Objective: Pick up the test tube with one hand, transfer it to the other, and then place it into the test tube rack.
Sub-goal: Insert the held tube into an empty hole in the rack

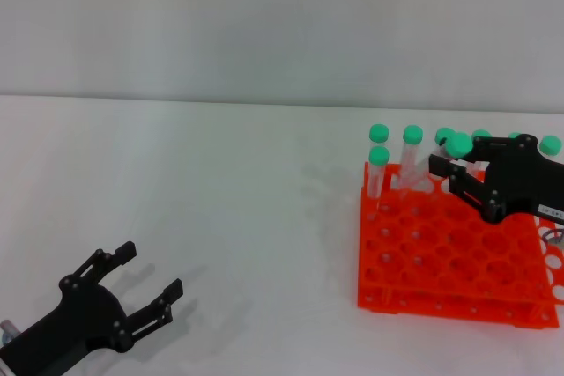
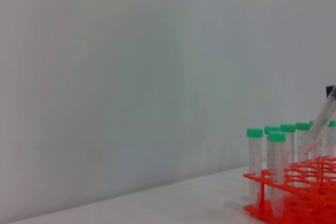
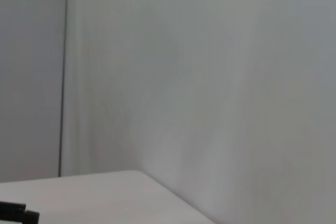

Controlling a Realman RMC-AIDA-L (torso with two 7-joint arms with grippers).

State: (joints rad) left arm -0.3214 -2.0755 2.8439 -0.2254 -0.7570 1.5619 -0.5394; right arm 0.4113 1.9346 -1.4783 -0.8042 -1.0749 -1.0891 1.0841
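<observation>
The test tube [image 1: 451, 158], a clear tube with a green cap, is tilted above the far side of the test tube rack [image 1: 449, 261], its cap just in front of the right gripper's fingers. In the left wrist view the same tube [image 2: 321, 123] leans at an angle over the rack [image 2: 299, 192], its lower end down among the upper holes; whether it has entered a hole cannot be told. The right gripper [image 1: 458, 173] reaches in from the surface's right edge over the rack's far right part, and its fingers are pinching the tube just below the cap. Other green-capped tubes [image 1: 379, 160] stand upright along the rack's far row, close beside the held one. The orange rack sits on the right side of the white surface [image 1: 220, 217], near its right edge. The left gripper [image 1: 145, 283] hovers low at the near left corner of the surface, well apart from the rack, its fingers spread wide with nothing between them. In the right wrist view only a small black part shows at the edge, above the bare surface.
</observation>
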